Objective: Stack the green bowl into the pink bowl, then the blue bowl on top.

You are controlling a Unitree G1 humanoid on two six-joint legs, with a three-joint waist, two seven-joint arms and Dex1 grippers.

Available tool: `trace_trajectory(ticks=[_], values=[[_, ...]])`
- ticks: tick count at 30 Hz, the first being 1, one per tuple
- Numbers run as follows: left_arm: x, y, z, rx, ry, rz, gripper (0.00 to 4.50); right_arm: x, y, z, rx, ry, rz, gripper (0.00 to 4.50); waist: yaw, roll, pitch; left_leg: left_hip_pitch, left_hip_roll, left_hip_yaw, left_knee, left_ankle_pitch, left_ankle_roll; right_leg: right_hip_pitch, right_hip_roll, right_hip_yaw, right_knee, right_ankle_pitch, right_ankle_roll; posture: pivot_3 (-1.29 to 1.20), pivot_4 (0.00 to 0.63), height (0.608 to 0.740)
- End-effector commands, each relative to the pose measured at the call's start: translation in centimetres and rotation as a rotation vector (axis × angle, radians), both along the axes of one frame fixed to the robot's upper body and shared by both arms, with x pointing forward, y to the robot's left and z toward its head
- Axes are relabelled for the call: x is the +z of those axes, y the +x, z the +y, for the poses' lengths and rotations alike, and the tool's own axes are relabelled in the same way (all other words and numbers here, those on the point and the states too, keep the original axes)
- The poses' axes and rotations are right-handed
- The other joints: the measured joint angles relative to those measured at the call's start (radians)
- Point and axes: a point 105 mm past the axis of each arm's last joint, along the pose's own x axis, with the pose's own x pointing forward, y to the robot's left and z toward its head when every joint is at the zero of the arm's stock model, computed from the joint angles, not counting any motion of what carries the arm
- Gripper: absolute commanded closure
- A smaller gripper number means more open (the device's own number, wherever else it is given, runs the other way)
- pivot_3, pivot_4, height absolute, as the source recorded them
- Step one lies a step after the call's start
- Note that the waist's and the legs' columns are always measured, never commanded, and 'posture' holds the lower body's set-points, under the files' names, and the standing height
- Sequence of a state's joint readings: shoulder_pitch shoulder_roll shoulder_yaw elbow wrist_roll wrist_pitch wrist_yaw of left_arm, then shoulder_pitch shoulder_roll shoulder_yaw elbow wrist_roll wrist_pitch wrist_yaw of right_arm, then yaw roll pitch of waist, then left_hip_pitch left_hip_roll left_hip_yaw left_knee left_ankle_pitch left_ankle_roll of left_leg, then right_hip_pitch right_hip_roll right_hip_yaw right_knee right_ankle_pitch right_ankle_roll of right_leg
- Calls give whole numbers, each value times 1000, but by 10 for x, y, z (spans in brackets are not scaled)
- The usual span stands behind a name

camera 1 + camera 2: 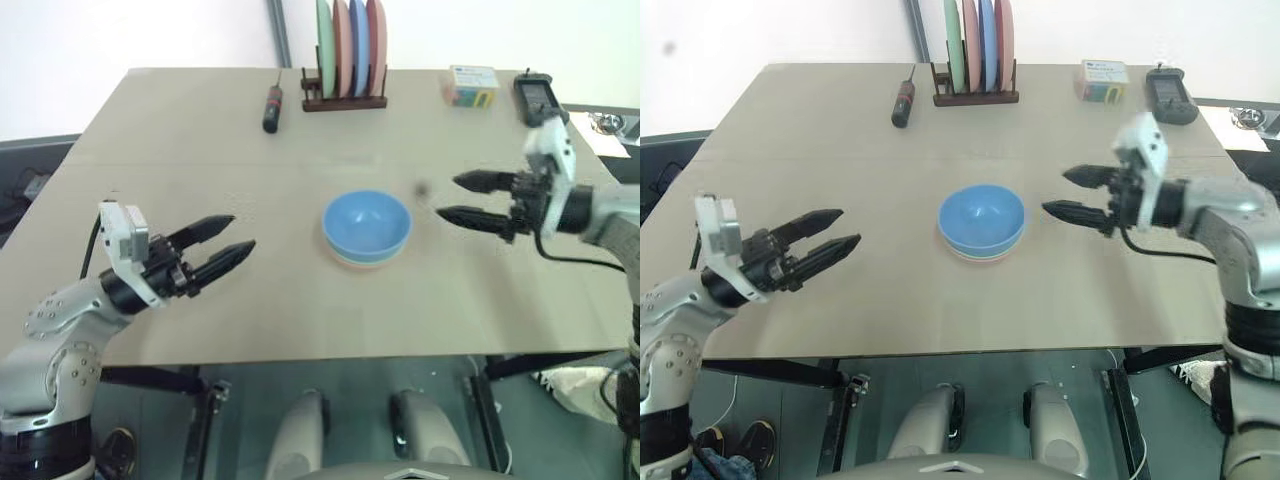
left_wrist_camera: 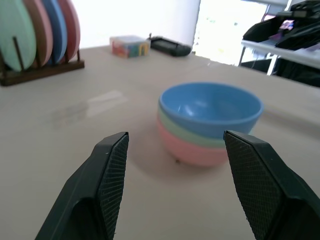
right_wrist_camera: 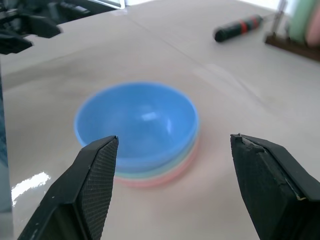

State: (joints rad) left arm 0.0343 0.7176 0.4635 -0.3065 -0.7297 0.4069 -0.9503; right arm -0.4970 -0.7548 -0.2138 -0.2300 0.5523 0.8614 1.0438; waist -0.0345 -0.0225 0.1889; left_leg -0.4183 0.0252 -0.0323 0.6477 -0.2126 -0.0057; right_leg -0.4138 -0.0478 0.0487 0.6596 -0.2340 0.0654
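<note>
From the head camera, the blue bowl (image 1: 366, 224) sits near the middle of the table (image 1: 300, 310), nested on top of the other two; a thin rim of the green bowl (image 2: 184, 131) and the pink bowl (image 2: 192, 152) shows under it. The left gripper (image 1: 228, 246) hovers over the table well to the left of the stack, fingers spread apart and holding nothing, pointing toward the bowls. The right gripper (image 1: 457, 197) hangs to the right of the stack, near it but apart from it, its two fingers parted with nothing between them, pointing back toward the bowls. Along the far edge of the table stand a wooden plate rack (image 1: 344, 100) with green, pink and blue plates upright in it, a screwdriver (image 1: 271, 107) with a black and red handle to its left, a small colourful box (image 1: 471, 85) to its right, and a black device (image 1: 535, 97) beyond the box.

In the left wrist view, the gripper's two fingers (image 2: 112, 175) stand wide apart, empty. Between and beyond them is the stack: blue on top, green in the middle, pink at the bottom resting on the table. The plate rack, the box and the black device lie further back.

In the right wrist view, the fingers (image 3: 97, 175) are likewise wide apart and empty, framing the three-bowl stack, which sits clear of both. The screwdriver and a corner of the rack lie beyond it.
</note>
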Motion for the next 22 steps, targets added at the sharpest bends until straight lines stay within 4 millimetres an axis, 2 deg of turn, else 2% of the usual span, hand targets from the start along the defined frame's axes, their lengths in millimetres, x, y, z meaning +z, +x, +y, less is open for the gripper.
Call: trace_trajectory(ticks=[1,3,6,8,15,22], values=[[10,-6,12,70,47,-56,1262,-3,-10,-28,-20,10,-39,761,0,0,0,0,0,0,0,0,0,0,0,0,0,-1,-2,0,150,740],[6,-6,22,125,62,-47,1262,-15,-17,-43,-13,2,-66,761,-1,0,0,1,0,1,0,0,0,0,0,1,0,-2,-3,0,150,740],[2,-5,39,215,81,-45,1262,-26,-12,-74,-95,13,-140,761,-4,0,0,3,0,2,0,0,0,1,0,2,1,-3,-1,0,150,740],[0,-8,43,232,76,-39,1262,-31,-14,-83,-94,14,-149,761,-6,0,0,4,0,3,0,0,0,1,0,3,1,-4,0,0,150,740],[-3,-19,48,241,110,-57,1262,-36,-17,-91,-55,18,-158,761,-6,0,0,4,1,4,0,0,0,1,1,4,1,-4,0,0,150,740],[-4,-23,42,210,131,-62,1262,-38,-16,-89,-26,18,-147,761,-4,0,0,4,1,4,0,0,0,1,1,4,1,-4,0,0,150,740]])
